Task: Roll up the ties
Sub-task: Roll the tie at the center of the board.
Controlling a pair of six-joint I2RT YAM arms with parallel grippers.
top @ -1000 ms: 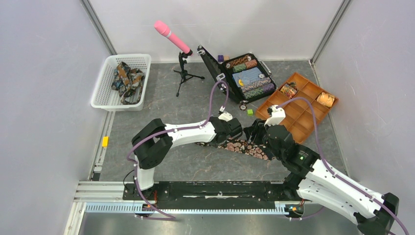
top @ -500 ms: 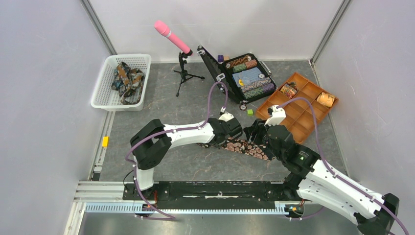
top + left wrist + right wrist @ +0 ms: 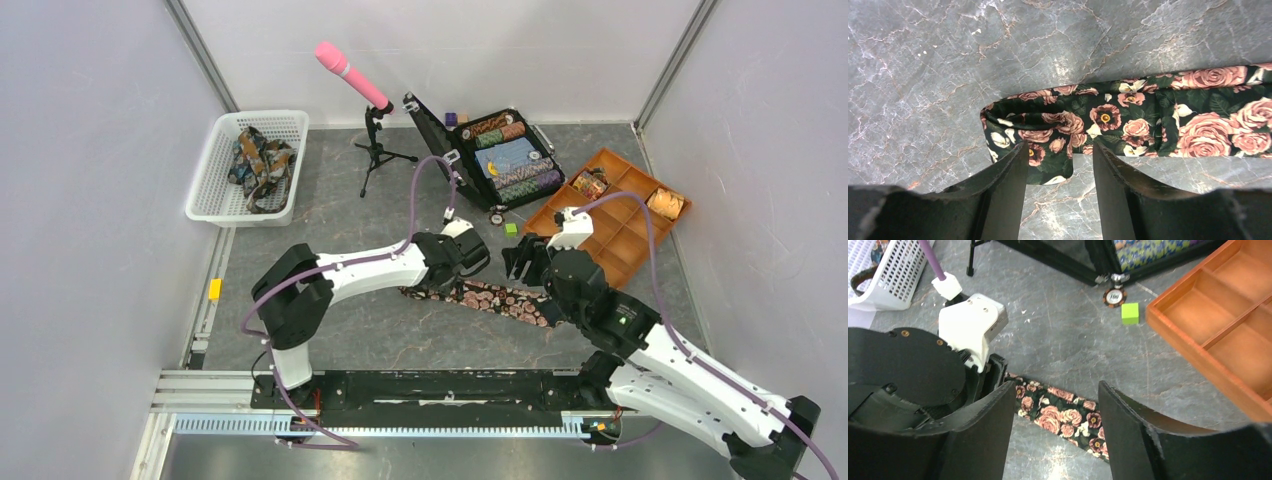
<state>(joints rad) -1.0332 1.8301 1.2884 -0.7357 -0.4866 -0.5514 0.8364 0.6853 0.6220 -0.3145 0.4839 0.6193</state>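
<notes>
The rose-print tie (image 3: 1128, 120), dark green with pink blooms, lies flat on the grey marbled table (image 3: 923, 75); its folded end sits at the tips of the left claw (image 3: 1059, 150), jaws apart, and its length runs out of frame to that claw's right. The right claw (image 3: 1055, 390), also spread and empty, hovers over the strip, whose fold the left arm (image 3: 908, 375) hides there. Ahead of it lie a green cube (image 3: 1130, 313) and a poker chip (image 3: 1114, 297), an orange tray (image 3: 1228, 335) to its right

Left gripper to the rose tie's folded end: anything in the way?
Nothing visible. The left gripper is open directly over the folded end of the rose tie, with only bare table around it. The right gripper, also open, is above the strip further along, not between them.
</notes>
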